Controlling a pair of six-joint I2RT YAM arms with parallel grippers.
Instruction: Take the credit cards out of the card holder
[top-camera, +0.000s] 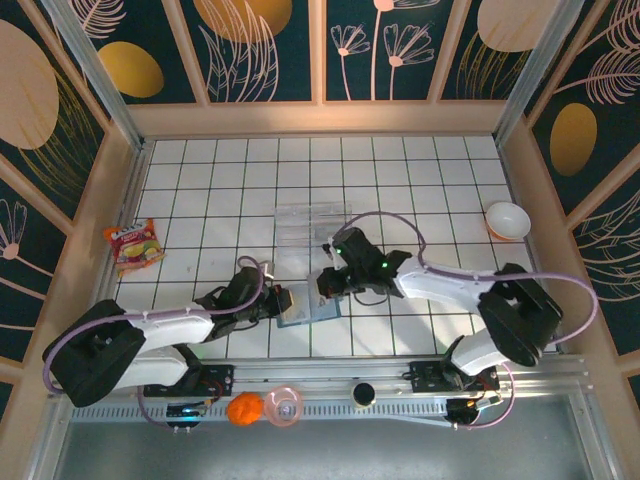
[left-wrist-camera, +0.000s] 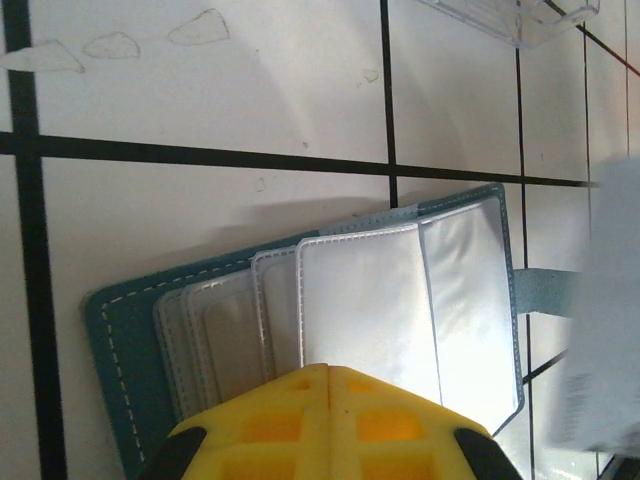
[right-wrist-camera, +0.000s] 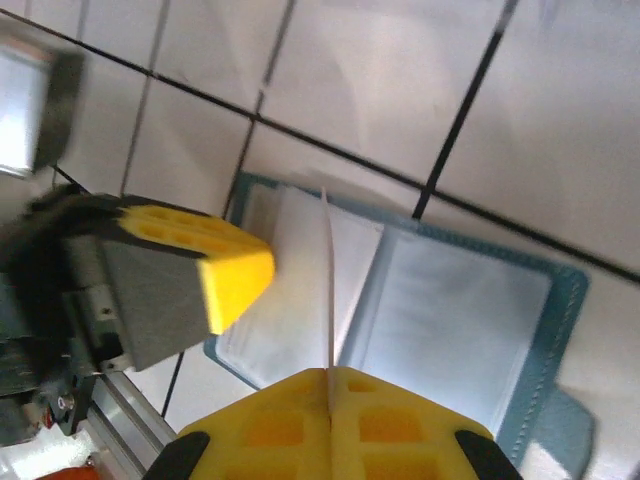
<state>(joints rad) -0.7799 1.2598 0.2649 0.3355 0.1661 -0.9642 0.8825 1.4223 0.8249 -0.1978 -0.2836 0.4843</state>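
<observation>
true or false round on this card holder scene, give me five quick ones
1. The card holder lies open on the tiled table. True.
2. The right pincer is empty. False: it is shut on a credit card, seen edge-on in the right wrist view.
3. The left pincer is spread wide. False: its fingers are together, right over the card holder's clear sleeves.
4. The clear tray sits farther from the arm bases than the card holder. True.
5. The white bowl is at the left side of the table. False: it is at the right side, near the wall.
</observation>
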